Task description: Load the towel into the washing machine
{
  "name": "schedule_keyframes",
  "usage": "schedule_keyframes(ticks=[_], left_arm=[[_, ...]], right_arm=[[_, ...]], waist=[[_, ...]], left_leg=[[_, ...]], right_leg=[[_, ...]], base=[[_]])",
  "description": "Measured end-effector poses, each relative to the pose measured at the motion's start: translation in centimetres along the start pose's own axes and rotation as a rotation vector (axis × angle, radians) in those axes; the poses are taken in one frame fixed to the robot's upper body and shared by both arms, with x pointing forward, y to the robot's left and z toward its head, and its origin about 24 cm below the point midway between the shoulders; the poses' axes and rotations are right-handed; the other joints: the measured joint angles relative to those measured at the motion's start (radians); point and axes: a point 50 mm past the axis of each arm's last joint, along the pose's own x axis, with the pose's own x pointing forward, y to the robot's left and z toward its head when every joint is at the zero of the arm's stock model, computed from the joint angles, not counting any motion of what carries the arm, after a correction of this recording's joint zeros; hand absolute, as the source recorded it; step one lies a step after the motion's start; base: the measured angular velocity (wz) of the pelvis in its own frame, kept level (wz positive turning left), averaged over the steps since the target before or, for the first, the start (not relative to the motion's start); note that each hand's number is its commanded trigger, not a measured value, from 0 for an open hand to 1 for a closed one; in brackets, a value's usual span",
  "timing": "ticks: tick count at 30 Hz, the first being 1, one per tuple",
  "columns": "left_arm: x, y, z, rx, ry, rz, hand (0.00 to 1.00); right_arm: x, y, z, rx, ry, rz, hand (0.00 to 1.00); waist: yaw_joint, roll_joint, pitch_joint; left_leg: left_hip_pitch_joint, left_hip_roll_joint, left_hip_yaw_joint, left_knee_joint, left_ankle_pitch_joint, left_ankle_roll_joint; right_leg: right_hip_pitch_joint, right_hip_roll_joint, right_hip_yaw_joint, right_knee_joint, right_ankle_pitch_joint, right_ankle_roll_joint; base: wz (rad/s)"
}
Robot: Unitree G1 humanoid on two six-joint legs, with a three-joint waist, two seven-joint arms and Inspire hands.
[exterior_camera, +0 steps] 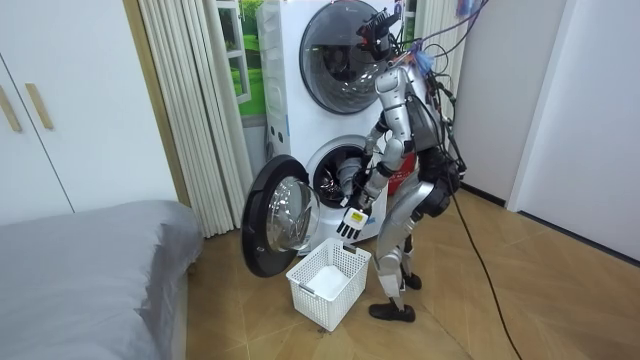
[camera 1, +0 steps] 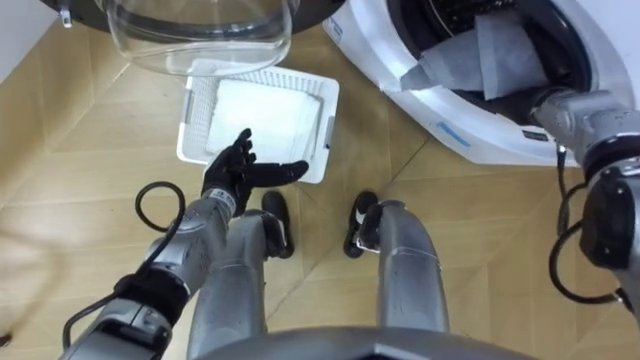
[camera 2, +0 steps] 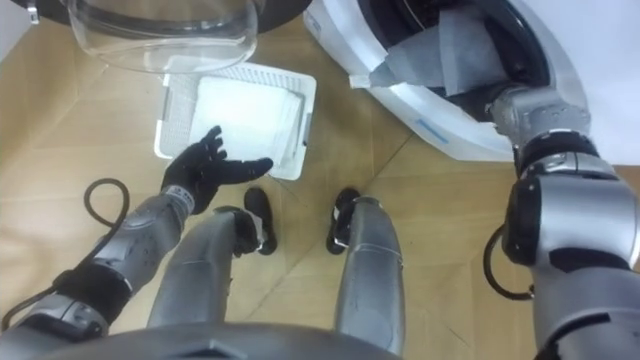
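From my seat, starting at the upper left of the head camera's picture, the washer's round glass door (camera 1: 200,35) hangs swung open over the wooden floor. Just below it sits a white slatted laundry basket (camera 1: 192,128) with nothing inside. My left robot hand (camera 1: 240,172) hovers over the basket's near edge, left of centre, fingers relaxed and spread, holding nothing. Moving right, the white front of the washing machine (camera 1: 450,128) fills the upper right corner. A grey towel (camera 1: 470,55) is draped across the mouth of its dark drum, part of it inside and one corner lying out over the lip. At the far right, my right arm (camera 1: 570,112) reaches into that opening. The right robot hand is hidden past the drum rim, so I cannot tell whether it is clenched on the grey towel or released. I judge the grey towel to be light, limp and not fragile. It will sag and unfold when lifted, and a trailing corner could catch on the door seal.
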Motion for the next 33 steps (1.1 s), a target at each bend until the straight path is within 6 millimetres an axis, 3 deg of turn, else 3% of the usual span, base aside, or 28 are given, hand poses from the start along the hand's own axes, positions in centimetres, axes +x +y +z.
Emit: schedule_keyframes(ticks=[4,16,30,33], left_arm=[[-0.2,-0.1,0.0,0.033,-0.015,0.014,0.00],[-0.2,-1.6,-0.4,0.053,-0.016,-0.038,0.00],[-0.2,-2.7,-0.2,0.062,-0.031,-0.120,0.00],[-0.1,-2.7,-0.4,0.062,-0.024,-0.140,0.00]], right_arm=[[-0.3,0.3,0.6,0.069,-0.022,-0.091,0.00],[-0.7,0.6,1.2,0.195,-0.075,-0.208,0.00],[-0.9,0.3,1.9,0.280,-0.136,-0.248,0.00],[-0.7,-0.5,2.1,0.287,-0.152,-0.266,0.00]], waist=[[0.000,0.000,-0.0002],[0.015,0.011,-0.0006],[0.037,0.052,-0.0041],[0.054,0.056,-0.0043]], left_leg=[[-0.004,-0.003,0.018,0.008,-0.008,0.012],[-0.004,0.000,0.028,0.005,-0.009,0.014],[0.013,0.002,0.029,-0.002,-0.008,0.016],[0.039,0.002,0.031,-0.017,-0.008,0.015]], right_leg=[[-0.006,-0.016,-0.002,0.016,-0.006,0.008],[-0.006,-0.017,-0.002,0.016,-0.008,0.011],[0.016,-0.018,-0.009,0.013,-0.008,0.011],[0.041,-0.013,-0.009,-0.002,-0.007,0.012]], base=[[0.06],[0.00],[0.01],[-0.01]])
